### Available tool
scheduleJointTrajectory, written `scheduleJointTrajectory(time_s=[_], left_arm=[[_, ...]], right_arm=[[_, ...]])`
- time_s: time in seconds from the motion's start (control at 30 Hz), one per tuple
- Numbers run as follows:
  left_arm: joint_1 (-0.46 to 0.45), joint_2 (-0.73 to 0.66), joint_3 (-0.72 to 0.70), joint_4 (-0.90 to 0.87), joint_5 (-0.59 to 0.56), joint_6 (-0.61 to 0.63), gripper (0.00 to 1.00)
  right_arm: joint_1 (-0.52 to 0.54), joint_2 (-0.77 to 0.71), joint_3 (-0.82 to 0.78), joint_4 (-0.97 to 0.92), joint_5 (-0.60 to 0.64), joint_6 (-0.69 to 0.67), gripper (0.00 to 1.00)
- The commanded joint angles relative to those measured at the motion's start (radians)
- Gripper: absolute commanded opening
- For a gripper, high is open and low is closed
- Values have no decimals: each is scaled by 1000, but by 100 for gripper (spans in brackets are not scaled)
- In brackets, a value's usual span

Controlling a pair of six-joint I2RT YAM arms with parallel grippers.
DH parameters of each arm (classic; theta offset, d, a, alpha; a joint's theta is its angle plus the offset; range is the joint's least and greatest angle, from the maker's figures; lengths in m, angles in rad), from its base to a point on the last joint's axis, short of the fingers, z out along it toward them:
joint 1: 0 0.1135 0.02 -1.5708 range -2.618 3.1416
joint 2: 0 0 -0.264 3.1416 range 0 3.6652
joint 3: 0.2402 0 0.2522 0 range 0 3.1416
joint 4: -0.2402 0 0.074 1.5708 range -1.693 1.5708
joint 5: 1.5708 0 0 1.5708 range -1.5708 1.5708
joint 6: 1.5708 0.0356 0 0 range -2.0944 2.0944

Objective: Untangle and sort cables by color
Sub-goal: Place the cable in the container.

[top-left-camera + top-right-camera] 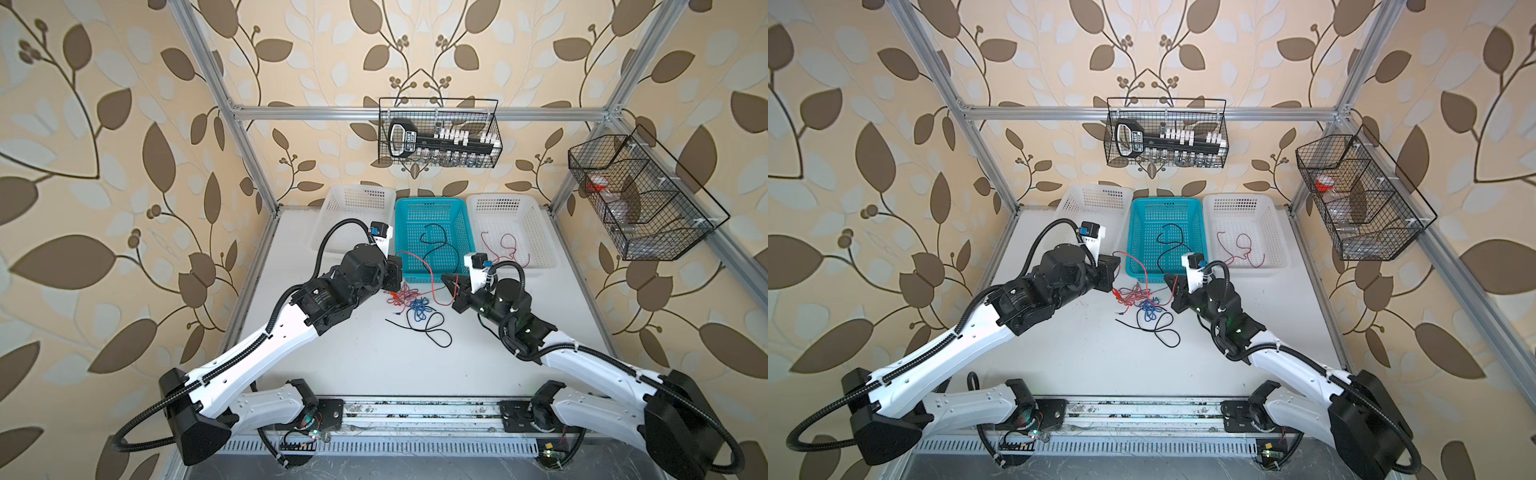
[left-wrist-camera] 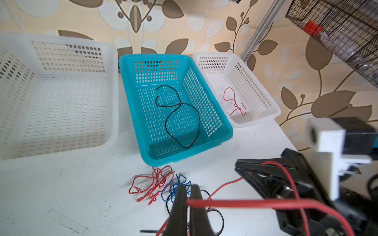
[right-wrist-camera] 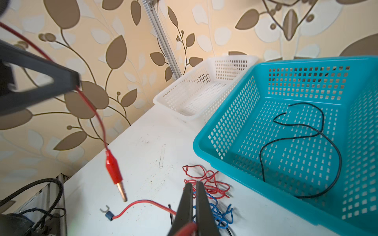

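Two grippers, one red cable! The left gripper is clenched tight on it, and a red alligator clip dangles off the end below its jaws. The right gripper is pinched closed too, with a stretch of that red strand caught between its fingers. Down on the table, just in front of the teal basket, sits the tangle of red, blue and black cables. One black cable lies inside the teal basket, and a thin red cable lies in the right white basket.
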Motion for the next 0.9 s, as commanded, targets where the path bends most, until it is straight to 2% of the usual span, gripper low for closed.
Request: scheduleJointTrajectory(time_s=[0.0, 0.3, 0.53, 0.87], left_arm=[[10, 32, -12, 13, 0, 11, 0], [9, 109, -5, 52, 150, 16, 0], [9, 123, -12, 134, 267, 13, 0], [9, 154, 1, 193, 387, -66, 0]], right_arm=[[-3, -66, 8, -133, -84, -61, 0], [6, -171, 34, -175, -110, -93, 0], [84, -88, 106, -223, -127, -171, 0], [103, -12, 109, -106, -107, -122, 0]])
